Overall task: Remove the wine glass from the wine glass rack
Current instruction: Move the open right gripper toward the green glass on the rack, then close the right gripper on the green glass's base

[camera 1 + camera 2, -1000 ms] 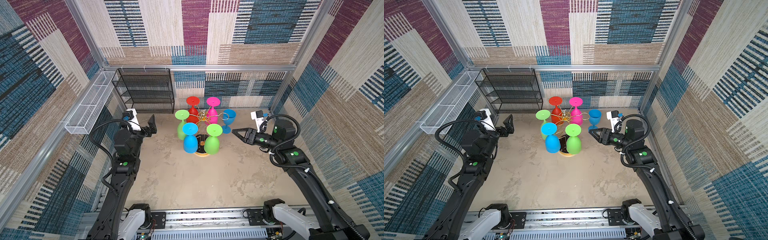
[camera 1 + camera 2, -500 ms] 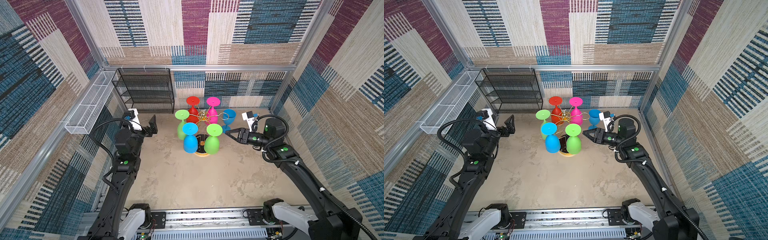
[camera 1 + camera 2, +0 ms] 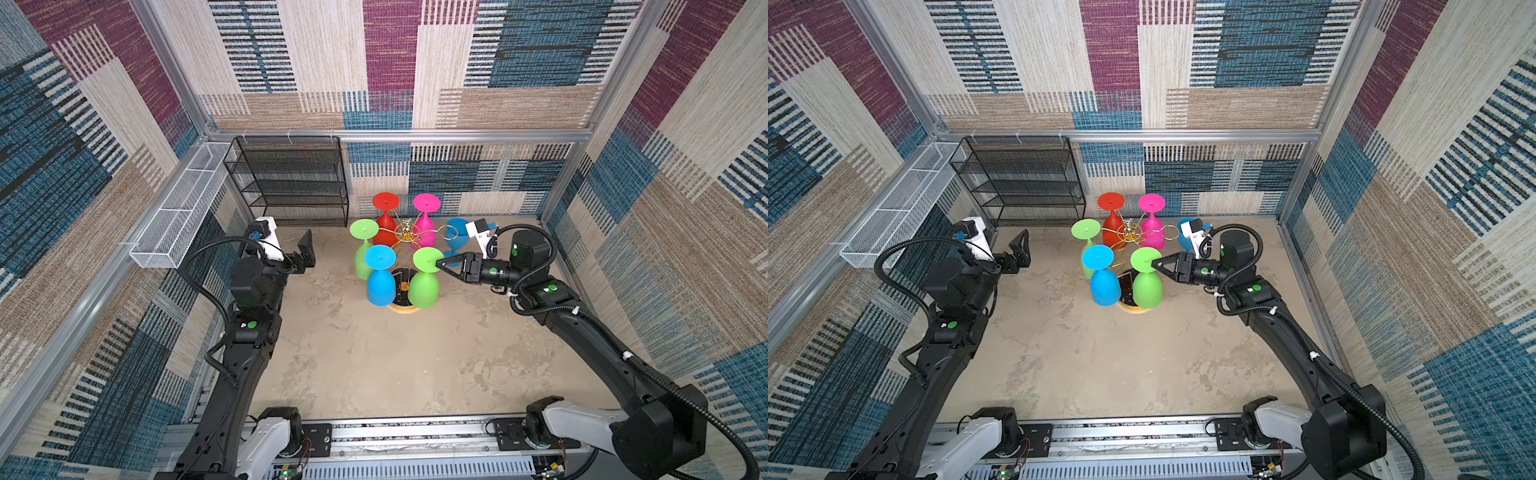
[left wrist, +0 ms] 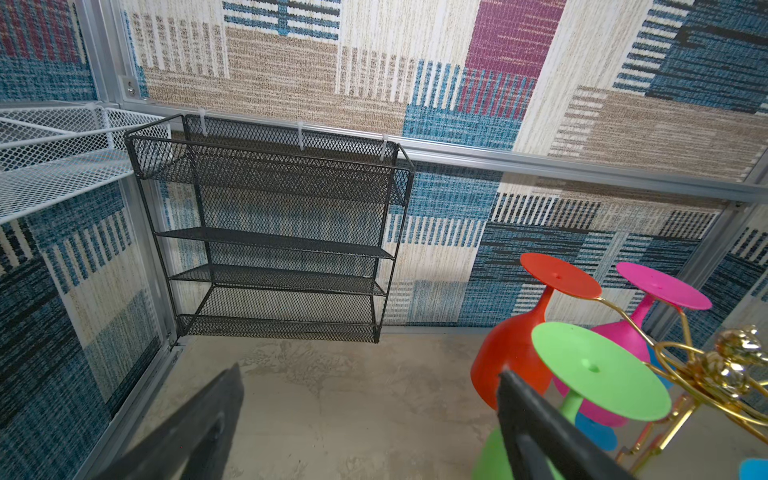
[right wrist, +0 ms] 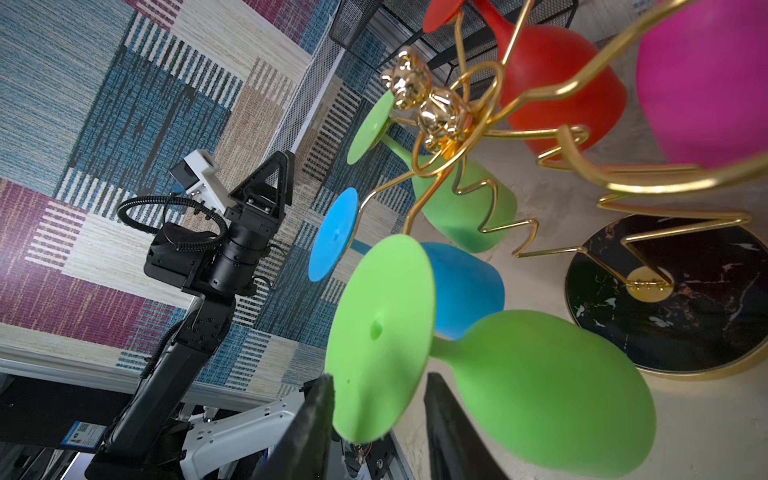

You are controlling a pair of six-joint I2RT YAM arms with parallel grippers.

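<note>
Green wine glass (image 3: 424,286) hangs upside down on the gold rack (image 3: 405,239), mid-frame in both top views; the right claw (image 3: 439,262) straddles its foot rim, fingers apart, nothing clamped. Closing on that thin disc could slip, or a crooked pull might snag the ring and topple the rack. Left claw (image 3: 304,252) gapes wide, mid-left. One sticker (image 5: 83,434), lower left of the right wrist view, is unreadable.

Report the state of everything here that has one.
wine glass rack, upright, glasses hanging upside down from it.
near green wine glass, hanging, not yet lifted off.
right gripper, open, fingers straddling that glass's foot.
left gripper, open, empty.
black mesh shelf, empty.
white mesh basket, empty.
</note>
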